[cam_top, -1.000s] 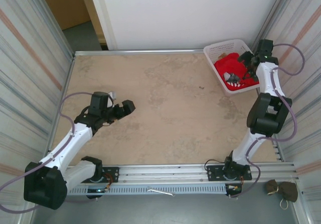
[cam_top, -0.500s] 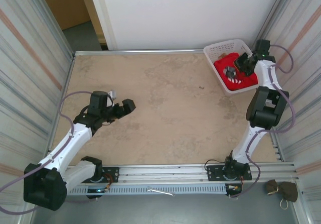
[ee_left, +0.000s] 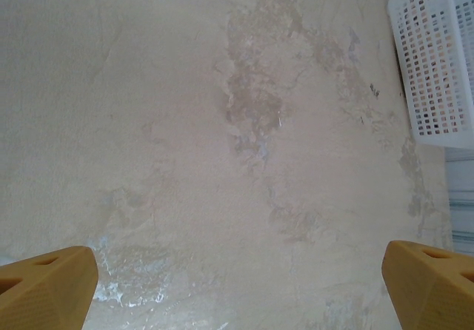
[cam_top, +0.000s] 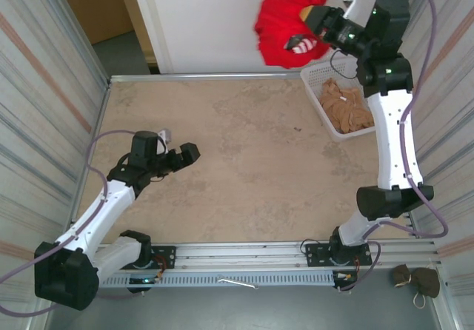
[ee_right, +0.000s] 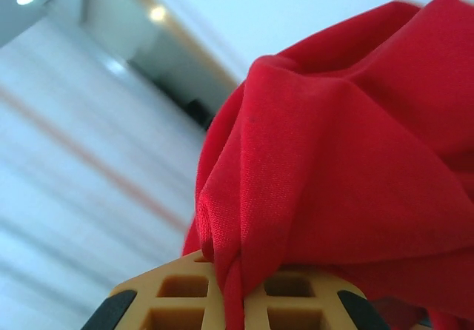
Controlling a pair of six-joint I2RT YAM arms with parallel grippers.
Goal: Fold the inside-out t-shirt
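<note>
We see the right gripper [cam_top: 306, 38] lifted high, clenched on the red t-shirt [cam_top: 281, 18] — bunched cloth hanging from its jaws, above the basket [cam_top: 331, 72]. The left gripper [cam_top: 186, 155] hovers released, fingers spread wide, over the table [cam_top: 244, 167].

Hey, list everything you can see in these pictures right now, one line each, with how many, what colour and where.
t-shirt: one, bright red, bunched up in the air in front of the back wall, above the table's far right
basket: one, white, far right corner of the table
cloth: one, tan, lying in the basket
table: one, mottled beige, under both arms
left gripper: one, black with yellow-tan fingers, open, over the table's near left
right gripper: one, same colours, shut on the t-shirt, raised high at the far right
</note>
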